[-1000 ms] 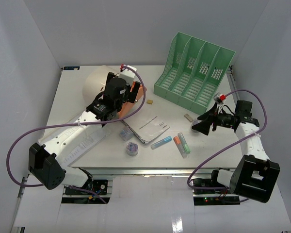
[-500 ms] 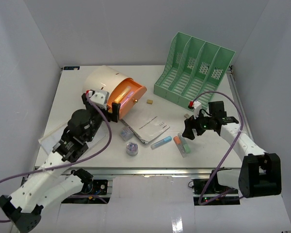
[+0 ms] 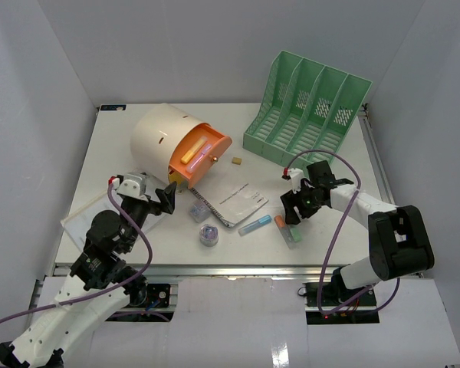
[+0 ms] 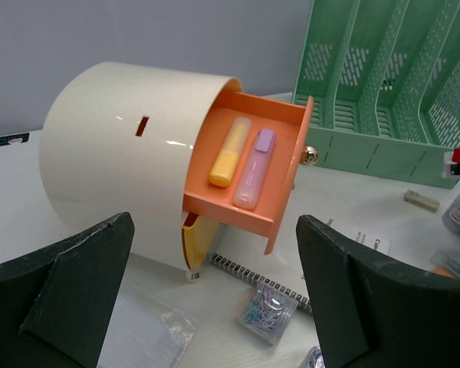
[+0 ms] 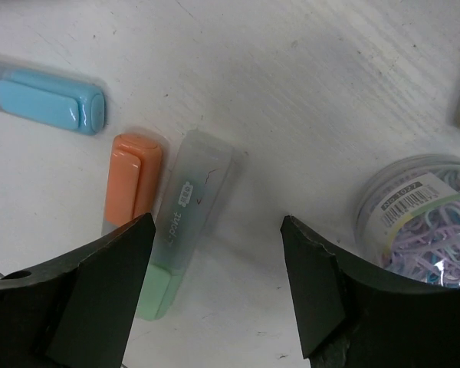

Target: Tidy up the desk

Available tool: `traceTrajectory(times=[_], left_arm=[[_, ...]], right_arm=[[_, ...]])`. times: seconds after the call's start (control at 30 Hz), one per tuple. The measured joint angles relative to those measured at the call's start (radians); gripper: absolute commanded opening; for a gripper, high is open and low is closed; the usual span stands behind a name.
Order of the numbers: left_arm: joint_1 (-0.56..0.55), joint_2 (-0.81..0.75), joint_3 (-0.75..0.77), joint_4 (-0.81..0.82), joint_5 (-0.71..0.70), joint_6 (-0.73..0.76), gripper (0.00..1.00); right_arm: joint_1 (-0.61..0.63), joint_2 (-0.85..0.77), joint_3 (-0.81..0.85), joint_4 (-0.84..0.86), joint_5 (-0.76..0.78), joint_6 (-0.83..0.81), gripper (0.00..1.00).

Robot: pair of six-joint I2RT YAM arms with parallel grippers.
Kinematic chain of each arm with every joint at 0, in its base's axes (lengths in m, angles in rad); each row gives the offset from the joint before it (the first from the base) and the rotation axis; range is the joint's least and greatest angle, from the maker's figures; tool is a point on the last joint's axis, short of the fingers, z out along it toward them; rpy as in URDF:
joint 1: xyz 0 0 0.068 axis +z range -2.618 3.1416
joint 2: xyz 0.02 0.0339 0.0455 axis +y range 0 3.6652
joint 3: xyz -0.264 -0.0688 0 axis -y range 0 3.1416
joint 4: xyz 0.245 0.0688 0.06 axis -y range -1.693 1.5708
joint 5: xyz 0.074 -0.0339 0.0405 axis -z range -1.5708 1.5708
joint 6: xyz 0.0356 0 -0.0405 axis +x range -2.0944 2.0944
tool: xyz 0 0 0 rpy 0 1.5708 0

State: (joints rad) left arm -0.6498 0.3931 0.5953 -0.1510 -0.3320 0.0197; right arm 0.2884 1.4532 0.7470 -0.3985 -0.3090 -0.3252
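Left arm (image 3: 107, 230) sits at the near left, its jaws spread wide and holding nothing, looking straight at the cream drawer box (image 4: 115, 153). The orange drawer (image 4: 287, 184) stands pulled out, with a yellow highlighter (image 4: 228, 153) and a lilac highlighter (image 4: 254, 170) lying side by side inside. The white desk (image 3: 123, 146) fills the middle of the walled enclosure, with the mint file rack (image 3: 307, 115) at its far right. Over to the right arm (image 3: 345, 199), low at the near right: its jaws are apart, straddling a green highlighter (image 5: 192, 192) without pinching it. An orange highlighter (image 5: 129, 180) lies just beside that, a blue highlighter (image 5: 50, 100) is a little further off, and a jar of paper clips (image 5: 425, 207) stands on the other side.
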Motion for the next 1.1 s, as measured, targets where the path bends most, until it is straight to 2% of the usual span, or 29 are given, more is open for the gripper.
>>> traceTrajectory(times=[0.37, 0.57, 0.7, 0.83, 0.97, 1.1], left_arm=[[0.0, 0.023, 0.0, 0.002, 0.012, -0.002, 0.98], [0.0, 0.023, 0.0, 0.002, 0.017, -0.002, 0.98], [0.0, 0.023, 0.0, 0.002, 0.028, -0.002, 0.98], [0.0, 0.023, 0.0, 0.002, 0.035, -0.002, 0.98], [0.0, 0.023, 0.0, 0.002, 0.042, -0.002, 0.98], [0.0, 0.023, 0.0, 0.002, 0.045, -0.002, 0.98]], right_arm=[[0.071, 0.033, 0.017, 0.045, 0.119, 0.001, 0.57], [0.088, 0.035, 0.013, 0.066, 0.179, -0.009, 0.41], [0.089, 0.035, 0.01, 0.077, 0.198, -0.022, 0.25], [0.09, 0.036, 0.011, 0.079, 0.201, -0.033, 0.14], [0.093, 0.049, 0.04, 0.042, 0.19, -0.075, 0.11], [0.093, 0.08, 0.171, -0.061, 0.098, -0.148, 0.09]])
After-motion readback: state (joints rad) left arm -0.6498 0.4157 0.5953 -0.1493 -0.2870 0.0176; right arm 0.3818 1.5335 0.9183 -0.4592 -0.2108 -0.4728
